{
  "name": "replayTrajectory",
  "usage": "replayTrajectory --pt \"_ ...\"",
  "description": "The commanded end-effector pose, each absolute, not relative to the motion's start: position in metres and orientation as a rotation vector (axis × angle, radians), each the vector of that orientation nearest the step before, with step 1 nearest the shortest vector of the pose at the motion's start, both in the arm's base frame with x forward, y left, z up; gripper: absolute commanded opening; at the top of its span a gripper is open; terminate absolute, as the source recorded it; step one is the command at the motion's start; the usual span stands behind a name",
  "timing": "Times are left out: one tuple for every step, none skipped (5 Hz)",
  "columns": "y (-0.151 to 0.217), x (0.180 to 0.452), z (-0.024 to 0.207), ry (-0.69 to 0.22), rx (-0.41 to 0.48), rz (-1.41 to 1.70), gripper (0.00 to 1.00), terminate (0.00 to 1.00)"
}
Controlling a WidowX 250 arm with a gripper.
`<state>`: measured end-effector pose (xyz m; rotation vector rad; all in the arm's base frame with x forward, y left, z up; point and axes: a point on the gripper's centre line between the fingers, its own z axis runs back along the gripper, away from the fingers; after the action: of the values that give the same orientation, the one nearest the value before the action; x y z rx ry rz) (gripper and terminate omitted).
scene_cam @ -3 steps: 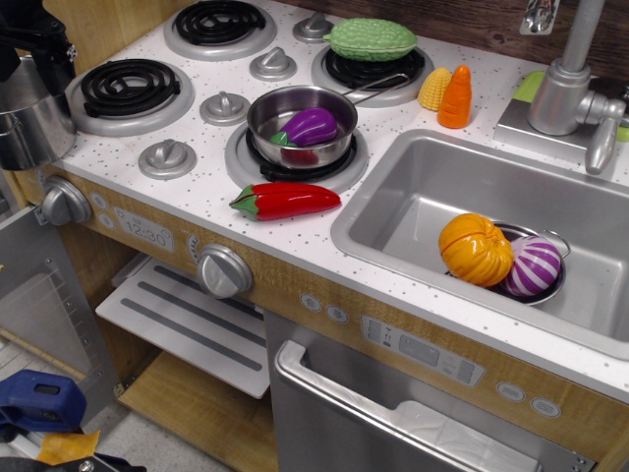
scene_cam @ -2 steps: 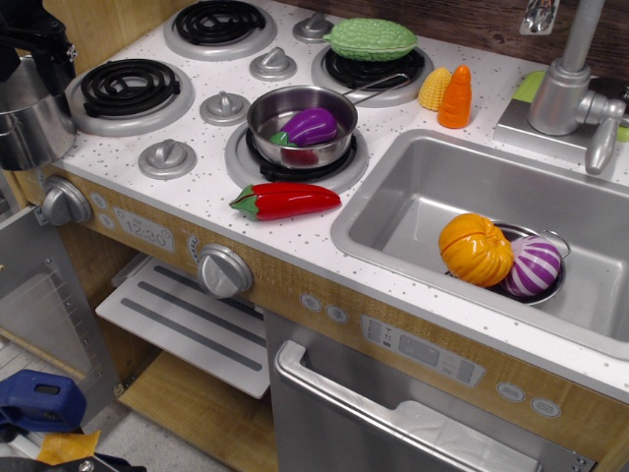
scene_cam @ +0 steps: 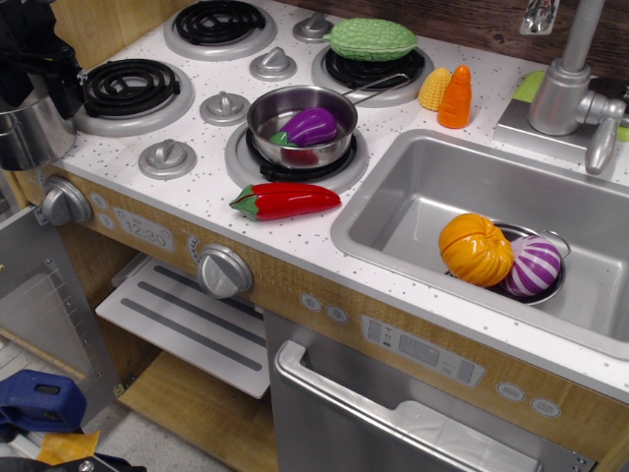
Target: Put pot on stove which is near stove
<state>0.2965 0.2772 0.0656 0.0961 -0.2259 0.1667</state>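
The shiny silver pot stands at the far left edge of the view, on the left end of the stove top and beside its front-left coil burner. My black gripper sits on top of the pot's rim and looks shut on it. The fingers are partly cut off by the frame edge. The stove's white speckled top has four black coil burners and grey knobs.
A shallow pan holding a purple eggplant sits on the front-right burner, and a green vegetable lies on the back-right burner. A red pepper lies near the front edge. The sink at right holds a bowl of toy vegetables.
My gripper has shifted slightly down over the pot. The pot stays at the stove's left edge, and nothing else has moved.
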Motion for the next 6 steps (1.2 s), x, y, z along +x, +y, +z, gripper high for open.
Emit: replayTrajectory --pt "0.291 0.297 0.078 -0.276 0.131 0.177 1.0 0.0" --pt "0.295 0.294 0.073 -0.285 0.12 0.174 1.0 0.0" --pt "0.295 0.293 0.072 -0.276 0.098 0.194 1.0 0.0" --pt "0.294 0.293 0.073 -0.272 0.077 0.218 1.0 0.0" --pt "0.309 0.3 0.057 -0.27 0.054 0.268 1.0 0.0" --pt "0.31 0.301 0.057 -0.248 0.033 0.29 0.0 0.0"
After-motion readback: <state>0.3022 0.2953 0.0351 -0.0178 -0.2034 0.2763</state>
